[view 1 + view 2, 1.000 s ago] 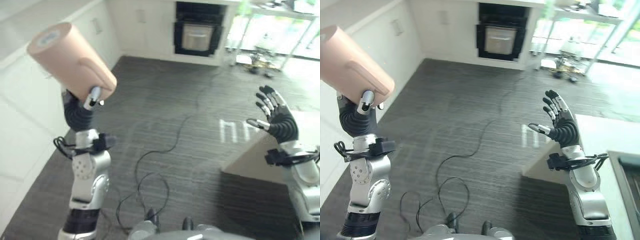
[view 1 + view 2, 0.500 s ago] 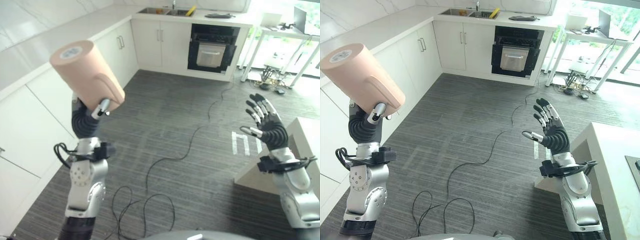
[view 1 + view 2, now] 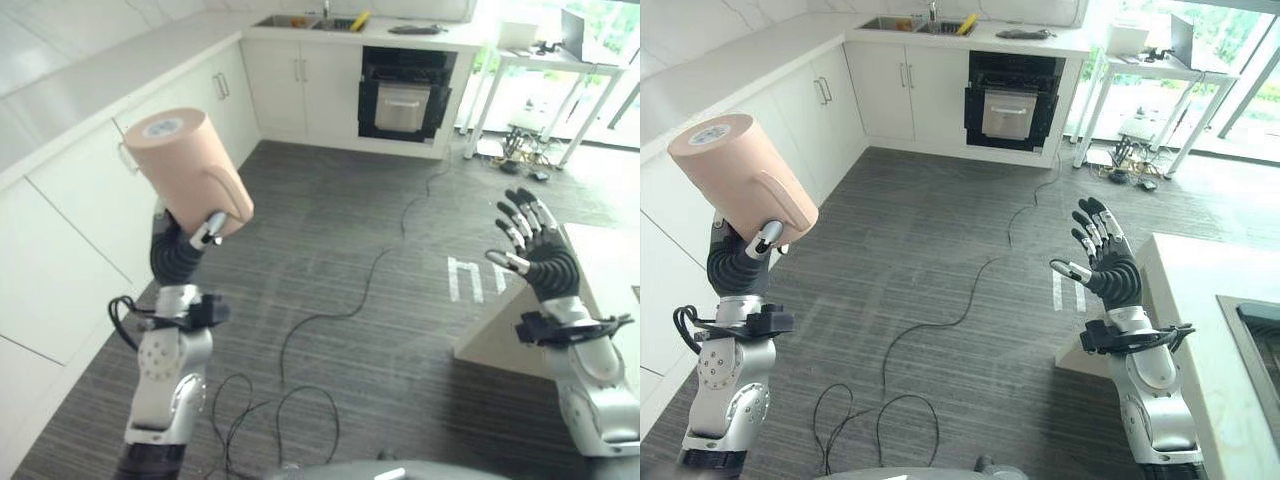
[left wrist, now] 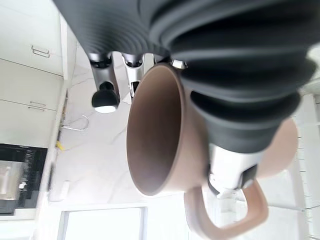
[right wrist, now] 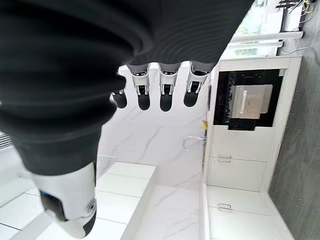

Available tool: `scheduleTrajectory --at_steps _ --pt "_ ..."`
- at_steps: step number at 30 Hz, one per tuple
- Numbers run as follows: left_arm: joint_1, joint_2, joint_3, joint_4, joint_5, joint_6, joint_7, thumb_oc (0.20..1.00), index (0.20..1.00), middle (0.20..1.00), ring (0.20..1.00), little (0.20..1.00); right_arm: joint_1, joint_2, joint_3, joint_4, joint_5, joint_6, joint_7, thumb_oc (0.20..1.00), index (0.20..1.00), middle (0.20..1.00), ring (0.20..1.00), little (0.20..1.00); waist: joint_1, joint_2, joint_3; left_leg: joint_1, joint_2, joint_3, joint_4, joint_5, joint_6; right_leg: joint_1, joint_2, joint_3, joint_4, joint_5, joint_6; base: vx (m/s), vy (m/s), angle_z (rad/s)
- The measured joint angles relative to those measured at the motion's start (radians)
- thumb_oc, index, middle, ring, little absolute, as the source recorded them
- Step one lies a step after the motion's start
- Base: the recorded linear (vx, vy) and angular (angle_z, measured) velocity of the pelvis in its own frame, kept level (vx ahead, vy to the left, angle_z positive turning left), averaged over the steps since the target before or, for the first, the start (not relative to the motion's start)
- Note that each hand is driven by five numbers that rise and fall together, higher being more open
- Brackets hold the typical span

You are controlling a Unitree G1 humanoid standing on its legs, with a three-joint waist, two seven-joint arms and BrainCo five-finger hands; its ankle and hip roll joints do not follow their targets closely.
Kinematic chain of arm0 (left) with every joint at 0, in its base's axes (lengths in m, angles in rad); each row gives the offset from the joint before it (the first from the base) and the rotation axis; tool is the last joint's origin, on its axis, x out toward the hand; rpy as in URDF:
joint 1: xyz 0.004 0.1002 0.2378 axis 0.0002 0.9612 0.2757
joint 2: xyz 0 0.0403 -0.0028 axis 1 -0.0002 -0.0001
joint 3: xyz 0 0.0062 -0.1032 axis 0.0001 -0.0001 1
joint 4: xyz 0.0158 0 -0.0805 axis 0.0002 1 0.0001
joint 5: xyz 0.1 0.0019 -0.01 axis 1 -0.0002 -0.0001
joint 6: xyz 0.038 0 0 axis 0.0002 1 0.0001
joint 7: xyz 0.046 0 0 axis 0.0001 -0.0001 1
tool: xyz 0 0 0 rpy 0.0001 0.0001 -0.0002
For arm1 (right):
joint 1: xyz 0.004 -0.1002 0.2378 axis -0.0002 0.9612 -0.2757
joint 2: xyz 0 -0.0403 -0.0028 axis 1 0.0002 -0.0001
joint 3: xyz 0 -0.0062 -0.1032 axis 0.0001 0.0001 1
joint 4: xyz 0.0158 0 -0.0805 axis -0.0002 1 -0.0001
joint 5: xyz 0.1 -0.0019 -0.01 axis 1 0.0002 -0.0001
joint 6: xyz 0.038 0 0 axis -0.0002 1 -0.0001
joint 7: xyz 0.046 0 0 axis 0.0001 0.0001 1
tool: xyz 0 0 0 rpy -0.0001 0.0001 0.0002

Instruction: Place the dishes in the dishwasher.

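In the eye views the left hand (image 3: 190, 235) grips a tall pinkish-tan ceramic mug (image 3: 186, 168) raised above its wrist, likely for carrying, while the left wrist view shows its thumb (image 4: 232, 170) curled by the handle, and the right hand (image 3: 1105, 262) is held splayed and empty.

A dark grey striped floor (image 3: 940, 250) runs from near to the far wall of white cabinets. A white tabletop (image 3: 750, 70) lines the left side and turns along the far wall, where a sink (image 3: 902, 23) is set into it with a yellow object (image 3: 967, 22) just beside. Another white tabletop (image 3: 1210, 290) stands at the near right.
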Motion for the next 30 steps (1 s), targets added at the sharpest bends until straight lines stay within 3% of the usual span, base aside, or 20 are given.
scheduleTrajectory --at_steps 1,2,3,4,5,7,9,11,12,16,18,22,23,24,25,26,27,28,29,30 --pt "0.011 -0.011 -0.006 0.006 0.0 0.0 -0.002 0.2 0.2 0.2 0.2 0.2 -0.001 0.008 0.001 0.002 0.0 -0.003 0.012 1.0 1.0 1.0 1.0 1.0 -0.005 0.022 0.015 -0.061 0.002 -0.01 0.036 -0.019 0.032 0.004 0.006 0.002 -0.014 0.009 -0.018 0.27 0.142 -0.34" --pt "0.009 -0.011 -0.006 0.01 0.0 -0.003 -0.005 0.2 0.2 0.2 0.2 0.2 -0.001 0.009 0.006 0.006 -0.001 -0.002 0.012 1.0 1.0 1.0 1.0 1.0 -0.007 0.033 0.021 -0.05 0.002 0.027 -0.037 -0.028 0.038 0.006 0.004 -0.004 -0.022 0.011 -0.02 0.47 0.297 -0.26" --pt "-0.019 -0.01 -0.009 0.061 0.0 -0.004 -0.013 0.2 0.2 0.2 0.2 0.2 -0.015 0.016 0.021 0.032 -0.001 0.0 0.012 1.0 1.0 1.0 1.0 1.0 -0.017 0.042 0.021 -0.004 -0.004 0.084 -0.34 -0.024 0.038 0.027 -0.003 -0.025 -0.09 0.011 -0.019 0.39 0.255 -0.08" --pt "-0.034 -0.01 -0.01 0.09 0.0 -0.004 -0.013 0.2 0.2 0.2 0.2 0.2 -0.024 0.015 0.02 0.034 -0.001 0.0 0.019 1.0 1.0 1.0 1.0 1.0 -0.014 0.054 0.03 0.023 -0.004 0.062 -0.517 0.002 0.015 0.037 0.004 -0.021 -0.108 0.012 -0.017 0.44 0.264 0.12" --pt "-0.047 -0.013 -0.01 0.115 0.0 -0.003 -0.01 0.2 0.2 0.2 0.2 0.2 -0.023 0.013 0.011 0.037 -0.001 0.0 0.026 1.0 1.0 1.0 1.0 1.0 -0.015 0.06 0.052 0.029 0.007 0.016 -0.564 0.012 -0.004 0.062 0.013 -0.012 -0.107 0.016 -0.012 0.34 0.183 0.09" --pt "0.004 -0.02 0.002 0.116 0.0 -0.015 -0.006 0.2 0.2 0.2 0.2 0.2 0.002 -0.009 0.002 0.053 0.0 -0.001 0.06 1.0 1.0 1.0 1.0 1.0 0.008 0.069 0.057 0.03 0.043 -0.032 -0.556 0.017 -0.013 0.109 0.014 0.029 -0.108 0.006 0.002 0.49 0.277 -0.19" --pt "0.016 -0.028 0.032 0.111 -0.001 -0.019 -0.004 0.2 0.2 0.2 0.2 0.2 0.007 -0.027 -0.012 0.044 0.001 -0.001 0.083 1.0 1.0 1.0 1.0 1.0 0.029 0.085 0.05 0.069 0.032 -0.029 -0.556 0.021 0.007 0.128 -0.012 0.071 -0.108 -0.022 0.045 0.41 0.273 -0.63" --pt "0.006 -0.02 0.04 0.108 -0.001 -0.021 0.006 0.2 0.2 0.2 0.2 0.2 0.018 -0.015 -0.011 0.012 0.001 0.0 0.091 1.0 1.0 1.0 1.0 1.0 0.031 0.031 0.055 0.098 -0.041 0.018 -0.556 0.05 0.022 0.151 -0.085 0.087 -0.094 -0.061 0.069 0.46 0.324 -0.46" --pt "-0.008 -0.004 0.034 0.108 -0.001 -0.02 0.011 0.2 0.2 0.2 0.2 0.2 0.016 -0.005 -0.012 0.005 0.001 0.0 0.09 1.0 1.0 1.0 1.0 1.0 0.032 0.004 0.056 0.122 -0.071 0.044 -0.556 0.077 0.061 0.168 -0.116 0.068 -0.065 -0.057 0.097 0.48 0.332 -0.22" --pt "-0.037 0.007 0.031 0.08 -0.001 -0.019 0.009 0.2 0.2 0.2 0.2 0.2 0.004 0.002 -0.017 -0.031 0.004 0.001 0.076 1.0 1.0 1.0 1.0 1.0 0.053 0.005 0.053 0.192 -0.127 0.035 -0.556 0.037 0.14 0.198 -0.158 0.022 0.02 -0.04 0.126 0.41 0.265 0.06" --pt "-0.057 0.007 0.031 0.047 0.0 0.0 -0.014 0.2 0.2 0.2 0.2 0.2 -0.017 0.012 -0.015 -0.05 0.003 0.005 0.053 1.0 1.0 1.0 1.0 1.0 0.078 0.012 0.05 0.209 -0.157 0.023 -0.555 0.046 0.174 0.202 -0.182 0.0 0.048 -0.008 0.177 0.58 0.368 0.37" --pt "-0.084 0.005 0.04 0.046 0.0 0.045 -0.051 0.2 0.2 0.2 0.2 0.2 -0.051 0.092 -0.014 -0.048 -0.001 0.007 0.018 1.0 1.0 1.0 1.0 1.0 0.099 0.013 0.047 0.263 -0.167 -0.015 -0.55 0.015 0.184 0.133 -0.181 -0.014 0.3 0.045 0.238 0.42 0.28 0.43" --pt "-0.091 -0.004 0.043 0.045 0.0 0.054 -0.066 0.2 0.2 0.2 0.2 0.2 -0.055 0.149 -0.016 -0.048 -0.003 0.007 0.012 1.0 1.0 1.0 1.0 1.0 0.103 0.011 0.053 0.15 -0.169 -0.022 -0.33 -0.121 0.206 0.019 -0.175 0.036 0.536 0.109 0.232 0.3 0.186 0.67" --pt "-0.085 -0.011 0.026 0.036 0.0 0.063 -0.072 0.2 0.2 0.2 0.2 0.2 -0.041 0.159 -0.023 -0.051 -0.003 0.006 0.012 1.0 1.0 1.0 1.0 1.0 0.096 0.019 0.043 0.182 -0.207 -0.056 -0.44 -0.115 0.228 -0.074 -0.185 0.058 0.733 0.185 0.251 0.32 0.127 0.62" --pt "-0.067 -0.009 0.029 0.032 0.001 0.066 -0.078 0.2 0.2 0.2 0.2 0.2 -0.042 0.161 -0.009 -0.029 -0.005 0.011 0.013 1.0 1.0 1.0 1.0 1.0 0.104 0.016 0.047 0.245 -0.228 -0.056 -0.483 -0.094 0.275 -0.153 -0.191 0.092 0.861 0.13 0.248 0.4 0.078 0.11" --pt "-0.038 -0.024 0.048 0.023 0.0 0.066 -0.074 0.2 0.2 0.2 0.2 0.2 -0.056 0.151 0.025 -0.022 -0.014 0.02 0.015 1.0 1.0 1.0 1.0 1.0 0.108 0.035 0.047 0.258 -0.213 -0.031 -0.468 -0.121 0.269 -0.263 -0.164 0.054 0.928 0.001 0.208 0.31 -0.032 -0.2" --pt "-0.046 0.002 0.085 0.029 0.001 0.09 -0.074 0.2 0.2 0.2 0.2 0.2 -0.024 0.093 0.052 -0.036 -0.02 0.022 0.017 1.0 1.0 1.0 1.0 1.0 0.06 0.067 0.046 0.36 -0.188 -0.031 -0.537 -0.128 0.221 -0.45 -0.075 -0.15 0.616 -0.106 0.106 0.7 -0.305 -0.02" --pt "-0.039 -0.001 0.088 0.029 0.001 0.091 -0.075 0.2 0.2 0.2 0.2 0.2 -0.013 0.079 0.049 -0.038 -0.02 0.023 0.016 1.0 1.0 1.0 1.0 1.0 0.042 0.066 0.045 0.407 -0.188 -0.033 -0.547 -0.145 0.191 -0.46 -0.046 -0.191 0.539 -0.086 0.068 0.76 -0.437 0.49" --pt "-0.016 -0.007 0.098 0.045 0.01 0.08 -0.085 0.2 0.2 0.2 0.2 0.2 0.033 0.062 0.047 -0.024 -0.008 -0.005 0.024 1.0 1.0 1.0 1.0 1.0 0.014 0.047 0.014 0.378 -0.19 -0.051 -0.486 -0.219 0.131 -0.514 -0.058 -0.246 0.37 -0.072 0.054 0.8 -0.506 1.1" --pt "-0.003 -0.001 0.13 0.04 0.009 0.067 -0.077 0.2 0.2 0.2 0.2 0.2 0.069 0.037 0.036 -0.032 -0.001 -0.028 0.033 1.0 1.0 1.0 1.0 1.0 -0.03 0.036 0.006 0.323 -0.21 -0.045 -0.424 -0.284 0.153 -0.577 -0.119 -0.276 0.09 -0.056 0.082 0.45 -0.37 0.93"
